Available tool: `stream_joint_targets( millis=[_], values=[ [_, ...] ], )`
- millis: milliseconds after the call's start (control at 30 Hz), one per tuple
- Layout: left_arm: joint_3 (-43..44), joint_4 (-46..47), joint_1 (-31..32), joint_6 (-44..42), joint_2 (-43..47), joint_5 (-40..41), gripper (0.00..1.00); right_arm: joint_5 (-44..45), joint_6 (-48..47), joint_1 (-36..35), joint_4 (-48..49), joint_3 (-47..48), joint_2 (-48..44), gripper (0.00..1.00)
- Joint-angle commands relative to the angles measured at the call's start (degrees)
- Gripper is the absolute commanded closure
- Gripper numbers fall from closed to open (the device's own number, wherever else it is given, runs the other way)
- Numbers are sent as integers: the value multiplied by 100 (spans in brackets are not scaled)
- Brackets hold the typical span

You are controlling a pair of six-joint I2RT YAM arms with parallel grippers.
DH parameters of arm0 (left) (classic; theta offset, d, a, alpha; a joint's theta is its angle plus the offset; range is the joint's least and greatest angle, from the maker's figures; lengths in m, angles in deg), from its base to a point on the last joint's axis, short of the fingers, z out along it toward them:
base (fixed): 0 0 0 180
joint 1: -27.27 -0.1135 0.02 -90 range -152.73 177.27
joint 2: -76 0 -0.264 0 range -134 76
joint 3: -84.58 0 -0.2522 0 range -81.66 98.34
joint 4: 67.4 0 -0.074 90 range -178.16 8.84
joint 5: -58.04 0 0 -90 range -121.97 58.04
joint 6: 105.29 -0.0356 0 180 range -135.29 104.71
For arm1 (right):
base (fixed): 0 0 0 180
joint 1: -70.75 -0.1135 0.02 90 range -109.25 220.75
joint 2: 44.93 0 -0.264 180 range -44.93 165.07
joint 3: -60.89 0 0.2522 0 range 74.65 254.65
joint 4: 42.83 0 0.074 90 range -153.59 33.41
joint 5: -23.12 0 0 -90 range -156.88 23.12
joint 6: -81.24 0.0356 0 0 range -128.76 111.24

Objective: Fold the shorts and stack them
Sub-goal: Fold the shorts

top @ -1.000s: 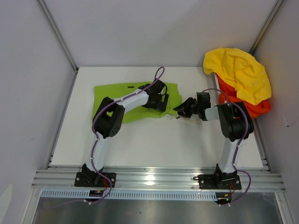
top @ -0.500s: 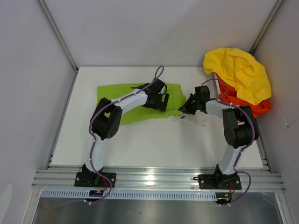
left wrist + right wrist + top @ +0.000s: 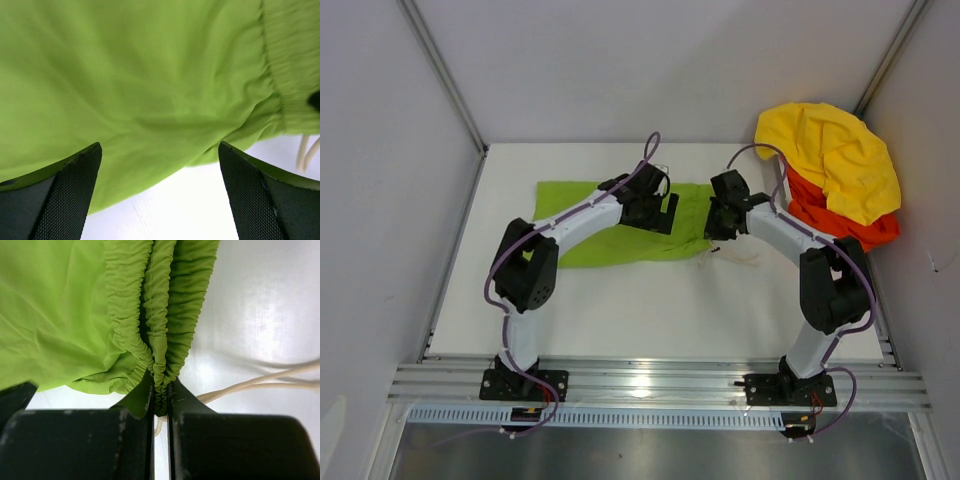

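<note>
Shorts in lime green, the lime-green shorts (image 3: 610, 235), lie spread flat on the white worktop (image 3: 650, 310), left of centre and toward the far half. We record their long axis as running left to right. The gathered waistband (image 3: 150, 315) forms the right-hand end and the leg openings point left. A white drawstring (image 3: 260, 380) trails off that end onto the bare surface. The right gripper (image 3: 161, 390) is clenched on the waistband, with the gathered folds pinched between its closed fingers at the near corner of that end. The left gripper (image 3: 159, 150) is released, jaws wide, poised over the cloth toward the waist end. We cannot tell whether its fingers touch the fabric. The orange-red shorts (image 3: 840, 220) sit crumpled in the far right corner, well apart from the green pair, with a yellow cloth (image 3: 830, 155) heaped over them. Against the view of a second ago, we note that the right gripper then stood part open just off the waist end and has since closed on it. Both arms have risen, the green pair has shifted slightly rightward, and the corner heap is unchanged.
</note>
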Motion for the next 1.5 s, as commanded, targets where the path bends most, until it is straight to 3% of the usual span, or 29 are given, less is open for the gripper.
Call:
stream_joint_targets(
  millis=[0,333,567,1033,1467],
  values=[
    [-169,-30,-198,57,789,-102,1,779,-481,90,-724,515,-174,100],
    [-1733,760,-1025,680,2064,-279,1,1061,-912,538,-1455,752,-842,100],
    [-2849,1253,-1192,1059,2741,-58,1,1123,-1395,468,-2315,1833,-764,100],
    [-4545,1991,-1500,1121,2971,-67,1,2019,-1975,-954,-3520,3977,379,99],
    [-4941,2343,-1500,1068,2821,-32,1,2582,-2897,-2335,-4119,6658,2321,97]
  ],
)
